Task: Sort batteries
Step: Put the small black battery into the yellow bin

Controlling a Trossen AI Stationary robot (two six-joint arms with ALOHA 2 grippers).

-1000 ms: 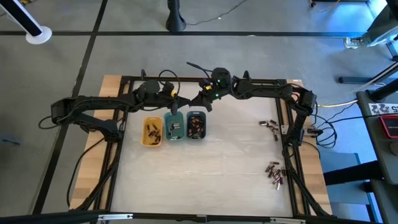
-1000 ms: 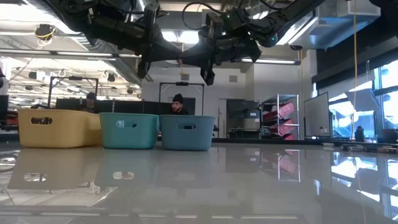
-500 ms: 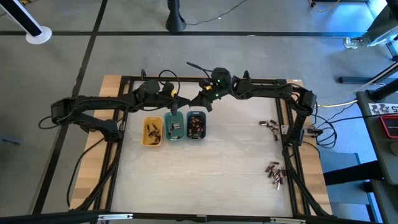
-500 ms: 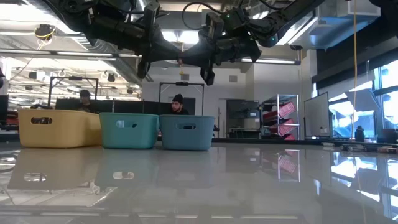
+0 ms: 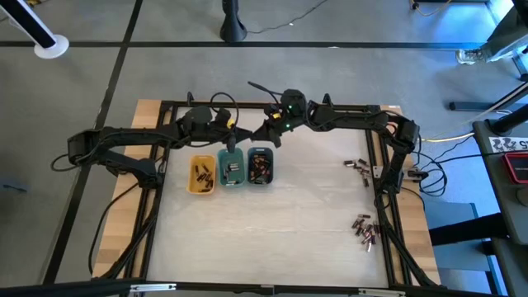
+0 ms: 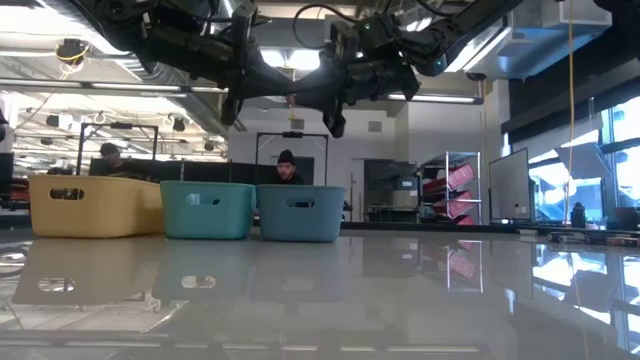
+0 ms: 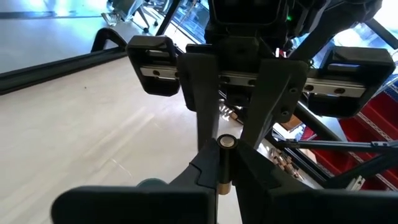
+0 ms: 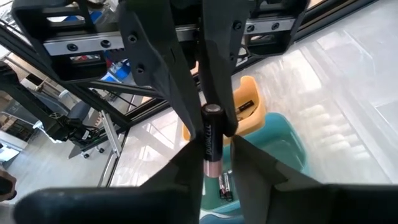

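Field notes, battery handover.

- One battery (image 8: 211,127), a dark cylinder with a copper-toned end, hangs in the air between the two tools, well above the tabletop (image 5: 289,223).
- Left tool (image 7: 225,163): clamped on the battery at one end, pads on the round side.
- Right tool (image 8: 214,155): nose to nose with the left one, at the battery's other end. It is opening to let go of the cell.
- Handling, my judgement: small, rigid and light, but smooth and round, so it can roll or squirt out of a loose pinch. I would take it across the barrel, near mid-length, with a firm squeeze. It won't crush.
- Straight below the tools stand three trays in a row: the yellow tray (image 6: 85,210), the teal tray (image 6: 205,212) and the grey-blue tray (image 6: 300,215). Each already holds cells.
- Well off on the right tool's side, two loose clusters lie unsorted on the tabletop: a nearer cluster (image 5: 356,165) and a farther cluster (image 5: 365,229).
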